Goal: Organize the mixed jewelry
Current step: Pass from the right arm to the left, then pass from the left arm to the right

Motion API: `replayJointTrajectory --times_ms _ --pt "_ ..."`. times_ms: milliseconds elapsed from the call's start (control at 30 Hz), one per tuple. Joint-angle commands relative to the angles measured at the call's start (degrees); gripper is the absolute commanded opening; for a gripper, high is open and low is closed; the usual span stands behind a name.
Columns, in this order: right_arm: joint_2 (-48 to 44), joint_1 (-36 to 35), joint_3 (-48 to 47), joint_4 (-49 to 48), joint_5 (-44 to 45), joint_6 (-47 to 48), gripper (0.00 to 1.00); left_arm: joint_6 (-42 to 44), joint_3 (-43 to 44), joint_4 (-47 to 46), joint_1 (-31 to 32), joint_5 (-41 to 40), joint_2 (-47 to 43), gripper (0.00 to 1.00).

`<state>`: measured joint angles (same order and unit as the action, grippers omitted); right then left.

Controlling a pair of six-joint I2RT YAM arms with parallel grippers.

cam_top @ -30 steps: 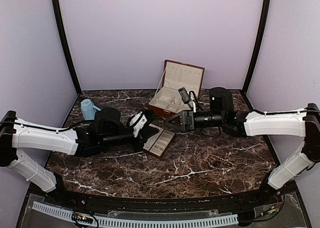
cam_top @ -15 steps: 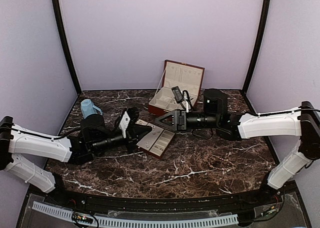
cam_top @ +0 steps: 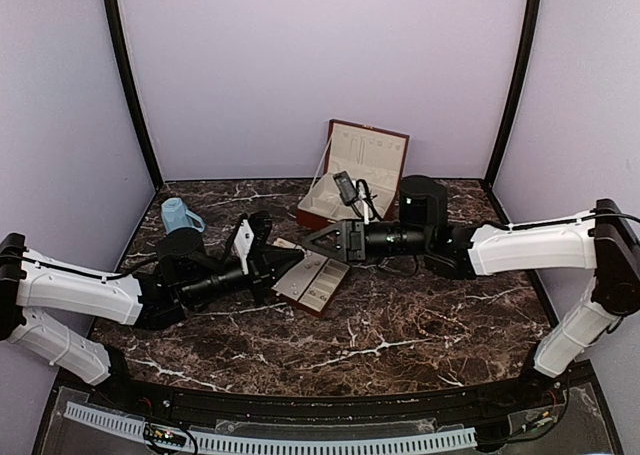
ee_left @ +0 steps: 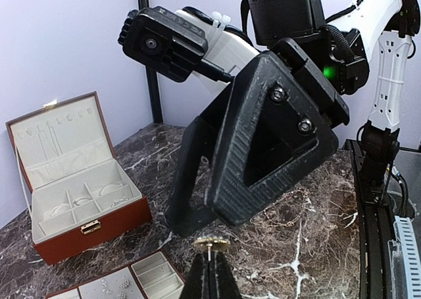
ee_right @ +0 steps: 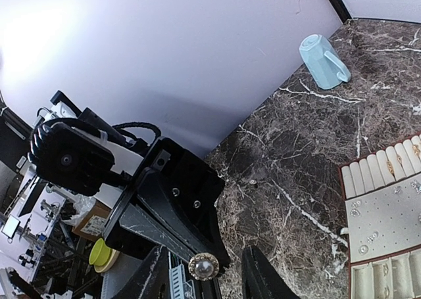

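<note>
My left pincer [ee_left: 210, 267] is clenching one pearl stud [ee_left: 210, 244] between my right pincer's [ee_right: 204, 273] parted fingers, and only the wrist views are showing it. The overhead view is showing one cup [cam_top: 178, 215], one box [cam_top: 368, 157] and one tray [cam_top: 318, 281].

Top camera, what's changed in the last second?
The right gripper reached leftward, and its open fingers now sit either side of the stud earring pinched in the shut left gripper. The left arm drew back leftward a little, its gripper now pointing at the right one. The blue cup, tray and red-brown box stayed put.
</note>
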<state>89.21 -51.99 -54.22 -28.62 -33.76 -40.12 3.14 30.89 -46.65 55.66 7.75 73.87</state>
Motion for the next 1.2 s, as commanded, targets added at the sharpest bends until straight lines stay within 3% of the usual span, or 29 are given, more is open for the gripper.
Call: replayJointTrajectory --times_ms 0,300,1033,1100,1167 --pt "1.05 -0.75 -2.07 -0.36 -1.03 1.67 0.38 -0.9 -0.57 -2.19 -0.09 0.93 -1.86 0.0" --pt "1.69 -1.08 -2.56 0.4 -1.91 2.43 0.36 -1.19 -0.62 -2.39 -0.11 1.01 -1.84 0.0" --pt "-0.4 -1.11 -0.91 -1.67 -0.71 2.93 0.12 -1.16 -0.82 -1.66 -0.11 0.32 -1.64 0.0" --pt "-0.72 -1.02 -0.88 -1.19 -0.02 3.22 0.12 -1.13 -0.65 -1.08 -0.11 0.03 -1.6 0.06" --pt "-1.02 -0.86 -1.32 0.37 1.06 4.36 0.11 -0.7 -0.5 0.1 -0.11 -0.35 -1.8 0.32"
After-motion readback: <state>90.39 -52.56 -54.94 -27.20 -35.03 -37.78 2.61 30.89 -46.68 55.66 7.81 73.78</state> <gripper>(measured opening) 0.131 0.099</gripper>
